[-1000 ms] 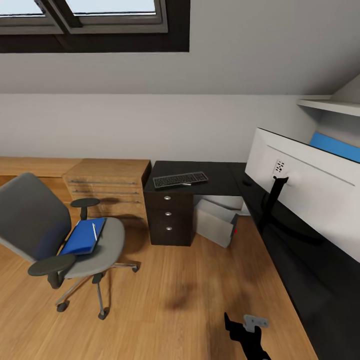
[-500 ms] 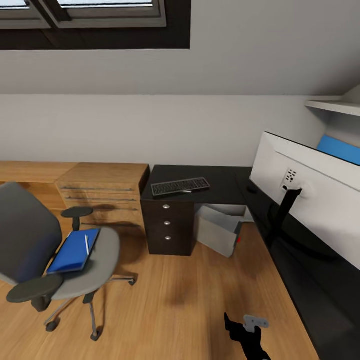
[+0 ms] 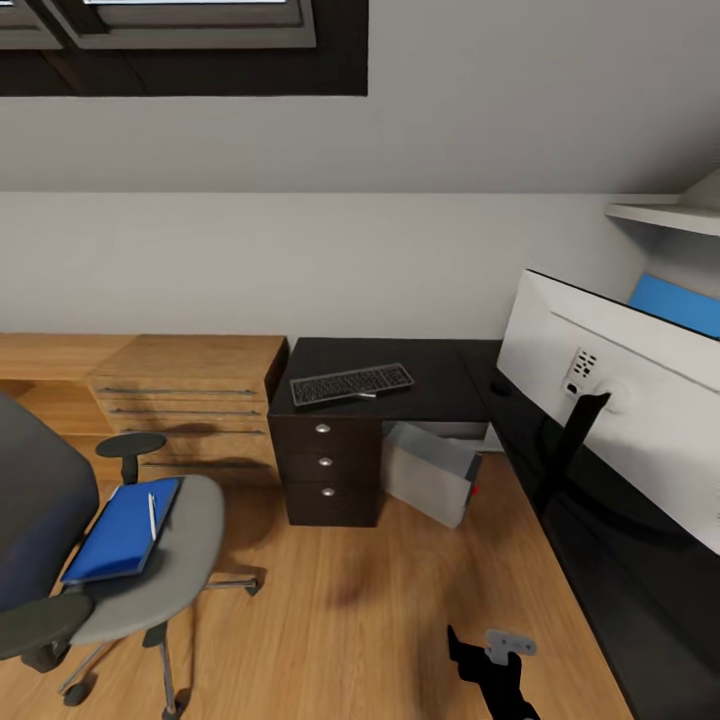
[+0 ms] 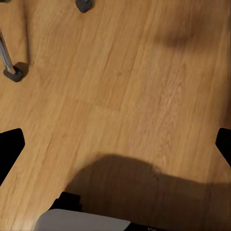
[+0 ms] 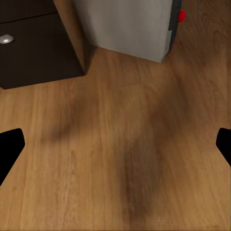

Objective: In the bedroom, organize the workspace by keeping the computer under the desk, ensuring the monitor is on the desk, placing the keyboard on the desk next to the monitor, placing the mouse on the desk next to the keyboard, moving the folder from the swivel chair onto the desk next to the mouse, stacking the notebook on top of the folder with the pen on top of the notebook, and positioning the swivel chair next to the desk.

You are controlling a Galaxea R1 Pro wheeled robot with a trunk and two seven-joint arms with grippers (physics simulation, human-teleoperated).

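both end effectors, left (image 4: 115,144) and right (image 5: 115,144), are seen spread wide over bare floor, holding nothing. the folder (image 3: 115,520), judged light, flat and slippery, is best pinched at an overhanging edge; it lies on the swivel chair (image 3: 175,560) seat with the pen (image 3: 152,515) on top. the keyboard (image 3: 352,384) lies near the table (image 3: 440,385) back corner.

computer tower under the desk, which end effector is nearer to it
Right. The right end effector hangs open over the floor just in front of the computer. The left end effector is over bare floor near the swivel chair casters.
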